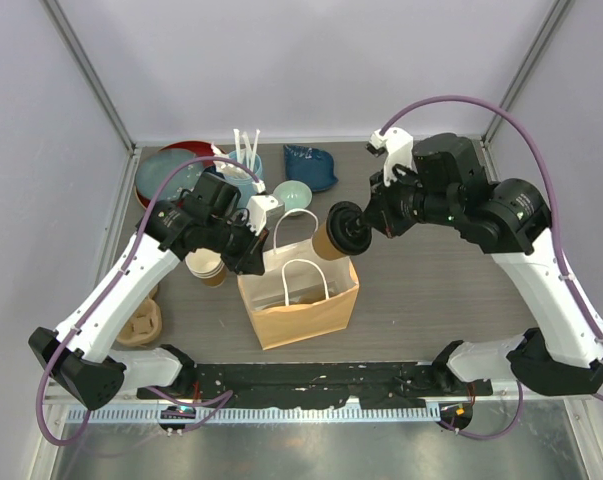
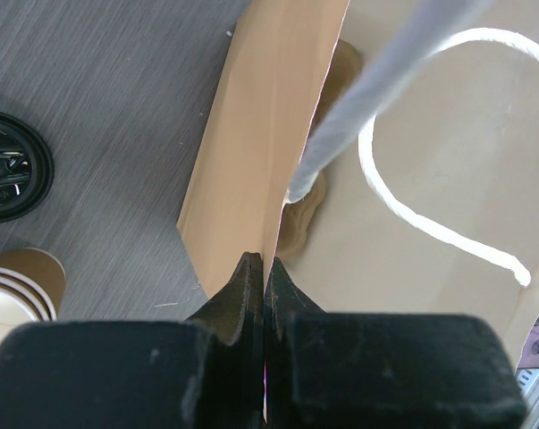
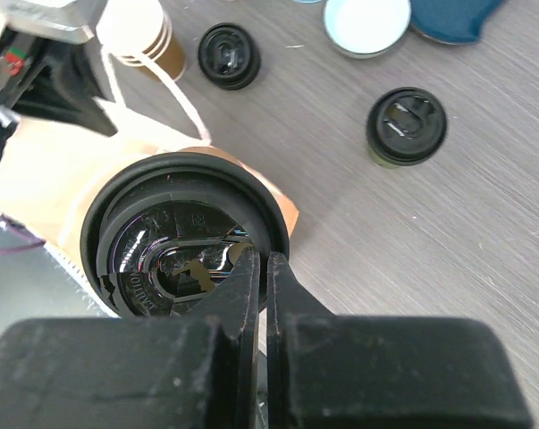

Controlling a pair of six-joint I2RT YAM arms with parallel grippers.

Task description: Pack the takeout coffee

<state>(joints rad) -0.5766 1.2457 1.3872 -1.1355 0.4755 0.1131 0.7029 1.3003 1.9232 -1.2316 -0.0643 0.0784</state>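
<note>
Left gripper (image 2: 264,271) pinched shut on the bag (image 1: 306,312) rim, likely to hold the mouth open. Right gripper (image 3: 262,268) clamped on the brown cup (image 1: 328,241) by its lid (image 3: 162,192), tilted above the opening. Green cup (image 3: 406,126) sits on the table (image 3: 484,223), unpacked.

Near the middle of the grey wood-grain table (image 1: 431,290), standing open: a brown paper bag (image 1: 301,310) with white cord handles. Far left: a round red bowl (image 1: 186,150), a blue cup of white plastic utensils (image 1: 239,168), a small mint bowl (image 1: 292,193), a dark blue dish (image 1: 309,165). Left of the bag, a stack of lidless brown paper cups (image 1: 209,268); nearer, a tan pulp cup carrier (image 1: 141,325).
</note>
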